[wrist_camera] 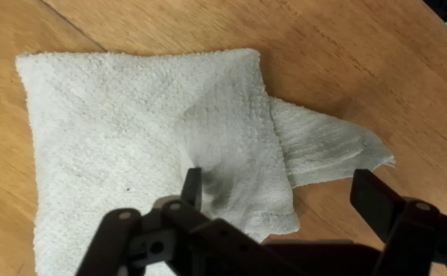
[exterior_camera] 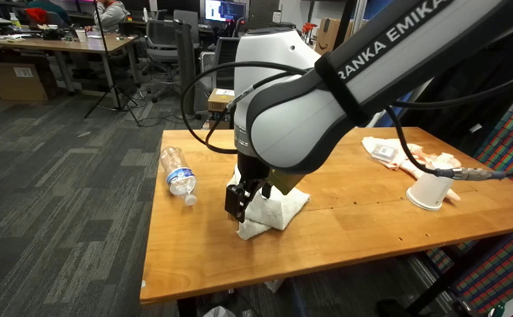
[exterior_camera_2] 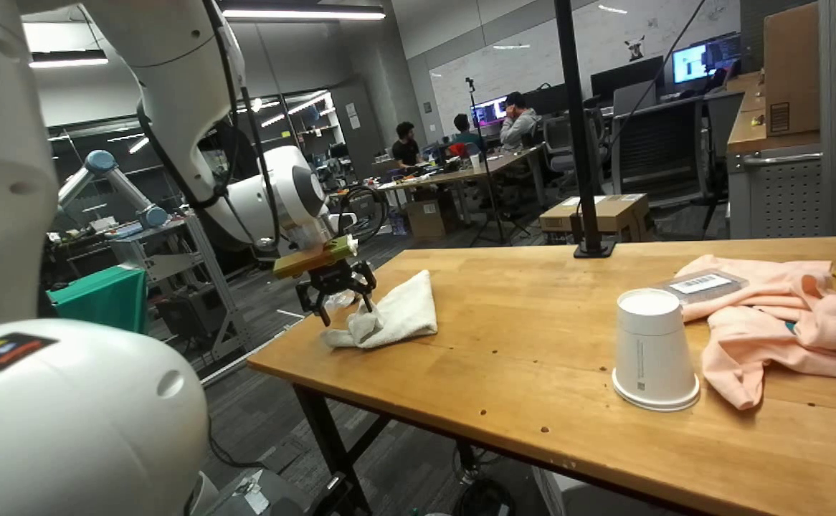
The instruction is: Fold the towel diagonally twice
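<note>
Bench (exterior_camera: 203, 259): a wooden top on a grey carpeted floor (exterior_camera: 54, 211).
End effector (wrist_camera: 279, 188): low over the towel, jaws spread wide, no cloth pinched between them; whether it touches the towel I cannot tell.
Towel (wrist_camera: 93, 134): on the left part of the bench, under the end effector; in the wrist view a squarish upper layer, creased toward its right edge, with a strip (wrist_camera: 319, 142) poking out to the right.
Folding done: the cloth lies in layers, so I judge at least one fold is made or partly made.
Folding left: no neat, twice-folded triangle shows; a second diagonal fold, and squaring up the strip, are probably still to do.
Bottle (exterior_camera: 179, 176): clear, capped, on its side left of the towel; no liquid can be made out inside.
Cup (exterior_camera_2: 654, 351): white, mouth down, well to the right; anything under it is hidden.
Case (exterior_camera_2: 701, 287): flat, labelled, resting at least partly on the peach cloth (exterior_camera_2: 784, 344); contents unclear.
Box (exterior_camera_2: 626, 215): cardboard, beyond the far edge of the bench; contents not visible.
</note>
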